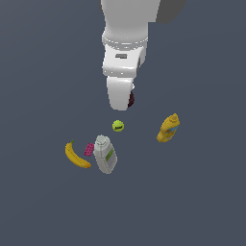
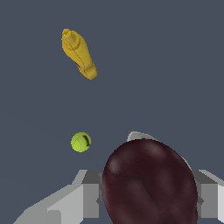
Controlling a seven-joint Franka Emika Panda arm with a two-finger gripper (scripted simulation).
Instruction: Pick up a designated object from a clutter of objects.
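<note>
Item 1, dark maroon ball [image 2: 151,183]: rounded, slightly egg-shaped in the wrist view, glossy skin with shallow creases and soft lumps. Sits between the two grey, blocky fingers [image 2: 87,199] of the gripper [image 2: 146,197], one on each flank, clamped against it. In the exterior view only a dark sliver [image 1: 131,99] shows at the edge of the white arm [image 1: 122,62], raised off the floor above the other items.

Item 2, tennis ball [image 1: 118,126]: small sphere, yellow-green, fuzzy-looking with a dark seam mark. Lies on the floor close below the arm's tip in the exterior view, apart from everything else.

Item 3, yellow bottle [image 1: 168,129]: moulded plastic, tapered neck with cap, standing upright at about 3 o'clock from the tennis ball, well apart.

Item 4, grey-white bottle [image 1: 105,153]: smooth plastic, rounded shoulders, pale cap, green label on its side. Standing upright, at 7 o'clock from the tennis ball.

Item 5, small pink block [image 1: 89,149]: flat, studded, magenta. Just beside the grey-white bottle at its 9 o'clock; whether they touch cannot be told.

Item 6, banana [image 1: 76,155]: curved, smooth yellow peel, dark stem tip. Just beyond the pink block, farthest toward the exterior view's left.

Surface, floor [image 1: 202,202]: flat, matte, uniform slate grey.
</note>
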